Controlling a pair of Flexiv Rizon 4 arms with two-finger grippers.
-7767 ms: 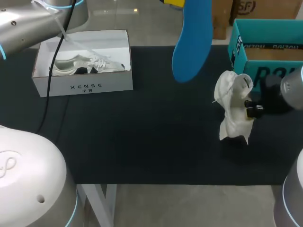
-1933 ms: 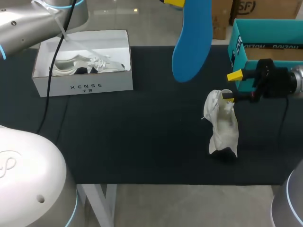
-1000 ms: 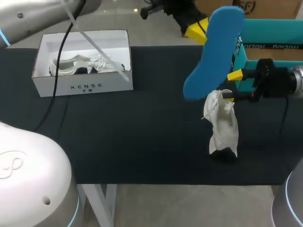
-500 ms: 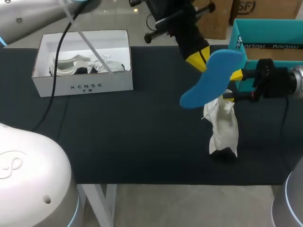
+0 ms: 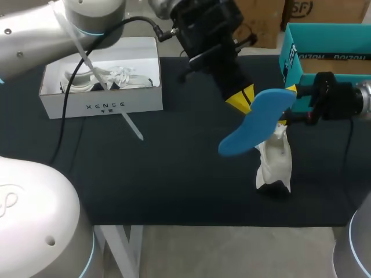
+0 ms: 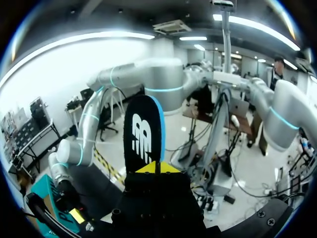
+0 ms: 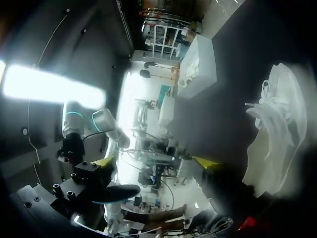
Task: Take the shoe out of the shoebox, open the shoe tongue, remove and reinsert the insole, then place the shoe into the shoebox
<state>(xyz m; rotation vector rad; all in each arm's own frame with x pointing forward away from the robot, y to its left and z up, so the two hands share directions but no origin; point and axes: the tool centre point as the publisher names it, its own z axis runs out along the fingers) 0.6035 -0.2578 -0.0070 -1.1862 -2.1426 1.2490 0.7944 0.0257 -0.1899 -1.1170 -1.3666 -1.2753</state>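
A white shoe (image 5: 275,161) lies on the black mat (image 5: 174,174), toe end toward the back; it also shows in the right wrist view as the white shoe (image 7: 277,129), off to one side of the fingers. My left gripper (image 5: 240,99) reaches across from the left and is shut on a blue insole (image 5: 257,123), which hangs tilted just over the shoe's top. The left wrist view shows the insole (image 6: 143,134) pinched between the yellow tips of the left gripper (image 6: 155,167). My right gripper (image 5: 285,107) stands open beside the shoe's toe end and holds nothing.
A white shoebox (image 5: 101,98) with a second white shoe (image 5: 98,78) in it sits at the back left. A teal box (image 5: 324,40) stands at the back right, behind my right gripper. A loose cable (image 5: 69,92) hangs from the left arm over the shoebox.
My left arm has carried the blue insole down and forward from above the table's back edge until it sits just over the shoe. The shoe has shifted a little and the right gripper has moved up and sideways.
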